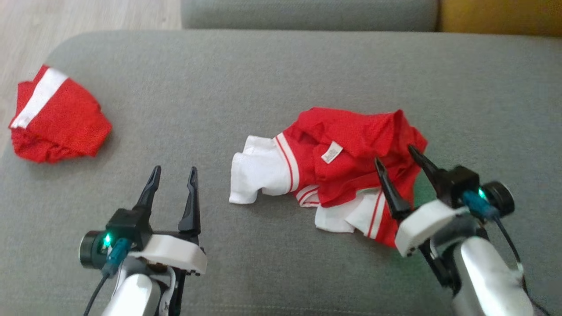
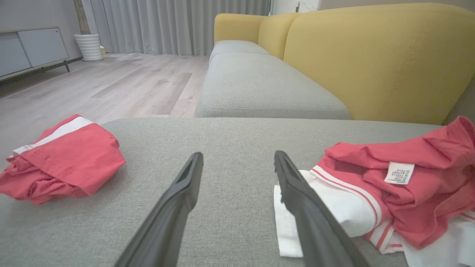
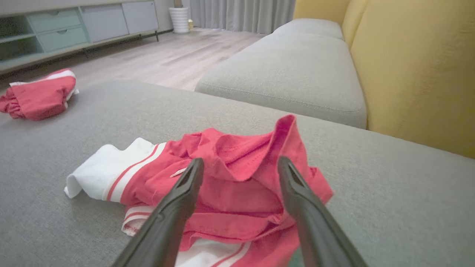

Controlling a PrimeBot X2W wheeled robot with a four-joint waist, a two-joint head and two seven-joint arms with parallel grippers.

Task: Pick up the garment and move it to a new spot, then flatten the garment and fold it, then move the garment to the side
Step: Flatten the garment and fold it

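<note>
Garment (image 1: pixel 351 149) on the cushion (image 1: pixel 263 79), right of centre; second garment (image 1: pixel 57 118) well apart at its left edge.

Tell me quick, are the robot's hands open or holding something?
Left gripper: open, holding nothing, over the gray cushion.
Right gripper: open, at the crumpled red and white garment, not gripping it.

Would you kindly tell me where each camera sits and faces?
Head view: on the head, down at the cushion; left gripper and right gripper show.
Left wrist view: from that wrist along its open fingers toward the sofa.
Right wrist view: from that wrist along its open fingers at the garment.
All share garment and red bundle.
</note>
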